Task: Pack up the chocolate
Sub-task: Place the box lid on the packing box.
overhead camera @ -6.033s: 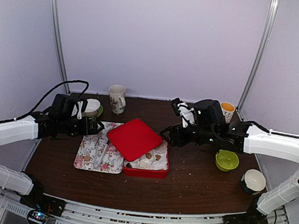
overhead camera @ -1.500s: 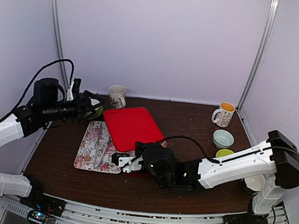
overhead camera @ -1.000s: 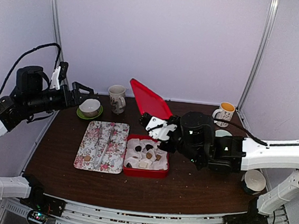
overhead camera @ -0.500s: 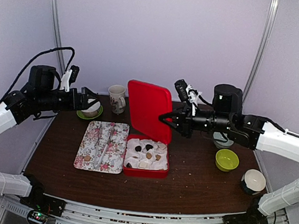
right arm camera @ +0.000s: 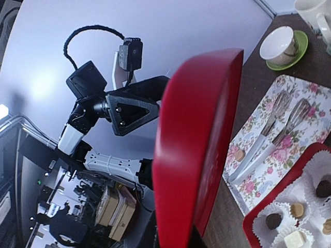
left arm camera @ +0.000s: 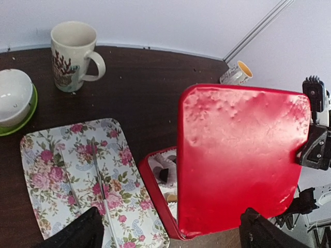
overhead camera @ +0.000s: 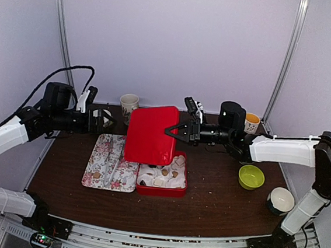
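Looking down from high above and behind both arm bases in the top external view, facing the back wall and taking in the whole table (overhead camera: 216,205) from some way off. Riding on the left wrist, peering down and to the right from nearer in, meeting the broad face of the red lid (left arm camera: 238,155), with the floral tray (left arm camera: 77,175) and white mug (left arm camera: 72,54) at the left. Riding on the right wrist, facing leftward from very close along the lid's thin edge, catching the left arm (right arm camera: 85,85) beyond it. Sharing lid, tray, red box (overhead camera: 160,191) and chocolate (overhead camera: 165,172) across all three views; sharing the white bowl (left arm camera: 13,95) between both wrist views.
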